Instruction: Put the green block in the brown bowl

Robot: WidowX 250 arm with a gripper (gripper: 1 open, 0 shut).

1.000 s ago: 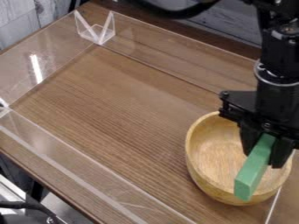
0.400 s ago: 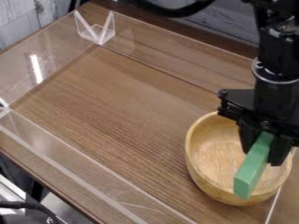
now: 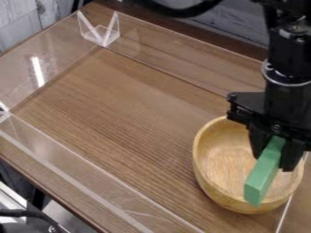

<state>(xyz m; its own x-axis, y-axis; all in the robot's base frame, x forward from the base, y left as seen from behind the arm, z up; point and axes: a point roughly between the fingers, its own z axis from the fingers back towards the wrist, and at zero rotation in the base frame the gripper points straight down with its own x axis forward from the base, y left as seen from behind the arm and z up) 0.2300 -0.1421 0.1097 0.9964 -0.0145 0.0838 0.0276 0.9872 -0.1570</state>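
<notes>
The brown bowl (image 3: 226,160) of light tan wood sits at the lower right of the table. Above its right half hangs my black gripper (image 3: 277,144), pointing straight down and shut on one end of the green block (image 3: 263,177). The block points toward the front, with its free end over the bowl near the front rim. Whether that free end touches the bowl's floor I cannot tell.
Clear acrylic walls (image 3: 73,178) border the wooden table (image 3: 109,100) along its left and front edges. A small clear bracket (image 3: 100,29) stands at the back left. The bowl lies close to the table's right front corner.
</notes>
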